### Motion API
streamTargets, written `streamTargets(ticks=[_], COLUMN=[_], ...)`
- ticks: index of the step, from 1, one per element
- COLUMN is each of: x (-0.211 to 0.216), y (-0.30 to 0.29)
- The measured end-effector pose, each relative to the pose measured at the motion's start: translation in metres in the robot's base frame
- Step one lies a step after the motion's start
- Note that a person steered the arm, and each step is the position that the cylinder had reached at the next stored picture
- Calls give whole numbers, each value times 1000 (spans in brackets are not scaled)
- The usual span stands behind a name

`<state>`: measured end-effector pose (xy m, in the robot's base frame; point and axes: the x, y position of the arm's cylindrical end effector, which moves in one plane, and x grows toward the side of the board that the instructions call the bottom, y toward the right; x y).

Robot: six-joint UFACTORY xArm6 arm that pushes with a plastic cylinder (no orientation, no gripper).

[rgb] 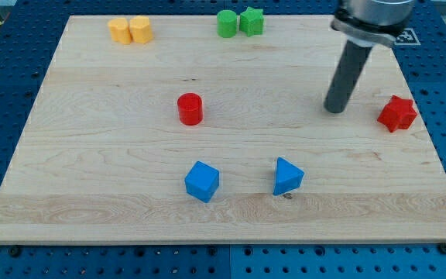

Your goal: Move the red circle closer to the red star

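The red circle (pixel 190 108) is a short red cylinder standing left of the board's middle. The red star (pixel 397 114) sits near the view's right edge of the board. My tip (pixel 334 109) rests on the board between them, much nearer the star, a short way to its left and far to the right of the red circle. It touches neither block.
The wooden board (pixel 91 155) lies on a blue pegboard. Two yellow blocks (pixel 129 30) sit at the top left. A green cylinder (pixel 227 23) and a green star (pixel 252 21) sit at the top middle. A blue cube (pixel 202 181) and a blue triangle (pixel 288 177) sit near the bottom middle.
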<state>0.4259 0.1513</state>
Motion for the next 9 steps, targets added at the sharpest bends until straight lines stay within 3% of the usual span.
streamTargets(ticks=[4, 7, 9], x=[49, 46, 10], y=[-123, -233, -221])
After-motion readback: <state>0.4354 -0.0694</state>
